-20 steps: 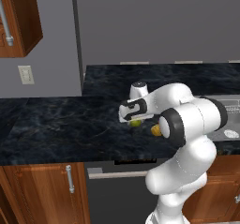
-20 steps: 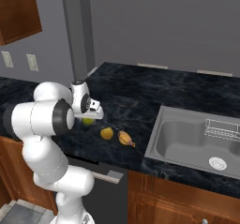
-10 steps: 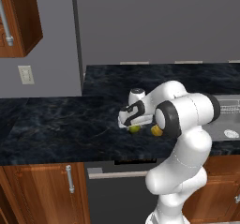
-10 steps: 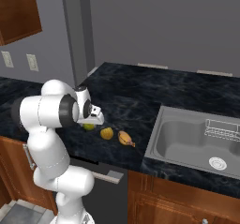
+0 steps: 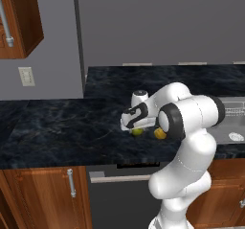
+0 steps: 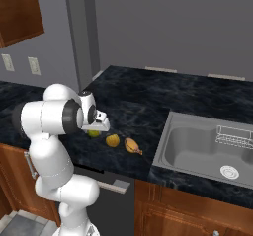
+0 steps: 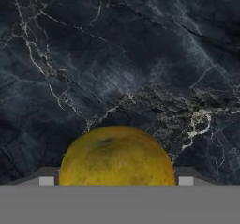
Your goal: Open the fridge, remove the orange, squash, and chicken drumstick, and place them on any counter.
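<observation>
**Gripper and food pieces on the black counter: stock at this moment**

Gripper (image 7: 116,181): one, two-fingered, jaws spread wide. In the hand view I see both dark fingertips (image 7: 47,181), one on each side of a round yellow fruit (image 7: 116,155). The fruit fills the gap between them. I cannot tell whether the pads touch its skin, but I judge the jaws to be apart rather than clamped. The fruit looks settled on the stone, which fits a piece set down where the hand is free to leave it.

Food pieces: three, all on the counter (image 6: 148,97), in a short row near its front edge.
- Round yellow fruit, one, at the end of the row farthest from the sink (image 6: 197,151), under the hand.
- Orange-coloured ball (image 6: 112,140), one, in the middle of the row, near the fruit but not touching it.
- Chicken drumstick (image 6: 132,145), one, golden-brown, lying flat just beside the ball, at the end of the row nearest the sink.

I cannot say which of the two round pieces is the orange and which is the squash.

Placement note: the row sits on bare stone short of the sink rim, where nothing can roll into the basin. Judged from this, all three pieces are already out and set down.

Fixtures: one steel sink, set in the counter toward its right-hand end.
</observation>
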{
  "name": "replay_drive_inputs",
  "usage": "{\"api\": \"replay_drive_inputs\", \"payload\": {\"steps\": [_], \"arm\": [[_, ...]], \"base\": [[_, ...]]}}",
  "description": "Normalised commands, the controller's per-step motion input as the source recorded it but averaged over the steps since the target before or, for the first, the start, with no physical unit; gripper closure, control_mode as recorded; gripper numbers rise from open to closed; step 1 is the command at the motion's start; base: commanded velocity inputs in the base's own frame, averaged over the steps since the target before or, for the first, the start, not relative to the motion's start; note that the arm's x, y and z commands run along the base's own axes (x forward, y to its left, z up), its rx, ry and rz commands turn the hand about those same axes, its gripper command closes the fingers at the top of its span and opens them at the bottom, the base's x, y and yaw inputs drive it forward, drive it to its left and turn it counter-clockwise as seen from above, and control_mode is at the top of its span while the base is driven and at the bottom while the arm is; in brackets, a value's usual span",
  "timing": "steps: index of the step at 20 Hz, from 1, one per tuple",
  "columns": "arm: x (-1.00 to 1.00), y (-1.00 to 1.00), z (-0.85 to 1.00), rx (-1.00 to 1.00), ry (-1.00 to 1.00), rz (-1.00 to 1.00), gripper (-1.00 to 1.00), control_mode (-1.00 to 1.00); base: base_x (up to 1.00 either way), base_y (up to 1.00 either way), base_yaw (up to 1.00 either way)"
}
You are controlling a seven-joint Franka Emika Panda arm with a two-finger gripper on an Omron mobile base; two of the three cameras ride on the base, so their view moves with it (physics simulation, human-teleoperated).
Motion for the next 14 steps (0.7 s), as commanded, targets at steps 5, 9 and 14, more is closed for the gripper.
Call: {"api": "replay_drive_inputs", "payload": {"steps": [5,9,14], "arm": [[0.0,0.0,0.0,0.0,0.0,0.0,-1.0,-1.0],[0.0,0.0,0.0,0.0,0.0,0.0,-1.0,-1.0],[0.0,0.0,0.06,0.0,-0.01,0.0,-1.0,-1.0]], "base": [[0.0,0.0,0.0],[0.0,0.0,0.0],[0.0,0.0,0.0]]}}
